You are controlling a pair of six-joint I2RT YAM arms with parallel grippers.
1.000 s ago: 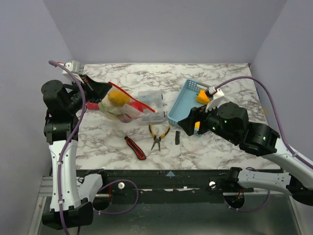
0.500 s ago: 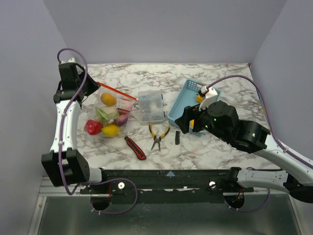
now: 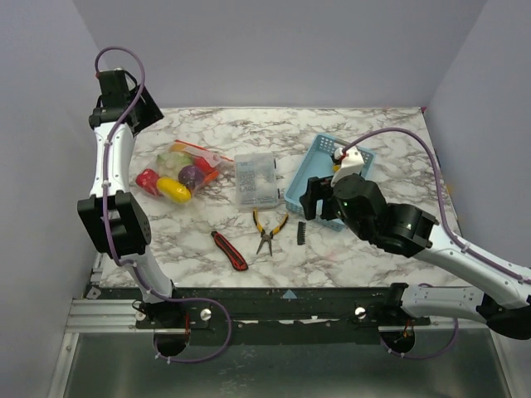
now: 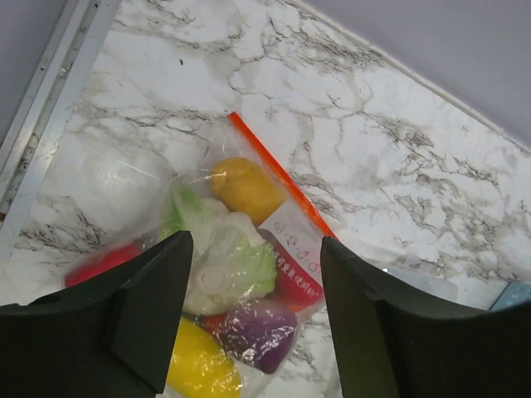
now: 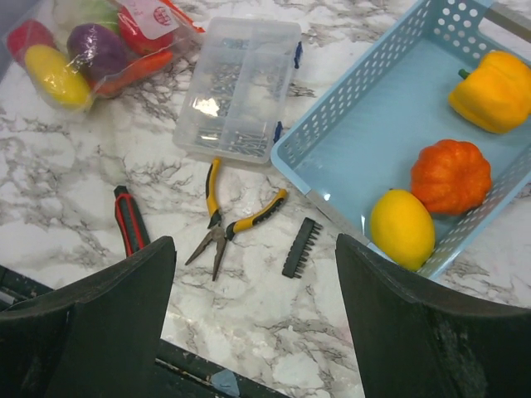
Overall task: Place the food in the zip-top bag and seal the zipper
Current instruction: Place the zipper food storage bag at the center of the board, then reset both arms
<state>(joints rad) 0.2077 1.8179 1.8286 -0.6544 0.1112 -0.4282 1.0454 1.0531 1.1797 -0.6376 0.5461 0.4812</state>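
The zip-top bag point(image 3: 184, 168) lies flat on the marble table point(image 3: 274, 133), toward the table's 9 o'clock side. It holds the food point(image 4: 241, 189): yellow, purple, red and pale green pieces. The zipper point(image 4: 282, 184) runs along the bag's 1 o'clock edge. The left gripper point(image 4: 253, 240) hangs above it, jaws apart and empty. At the bag's 3 o'clock sits a clear compartment box point(image 3: 255, 178), then a blue basket point(image 5: 348, 99). The right gripper point(image 5: 255, 240), spread wide and empty, hovers over the basket's near-left rim.
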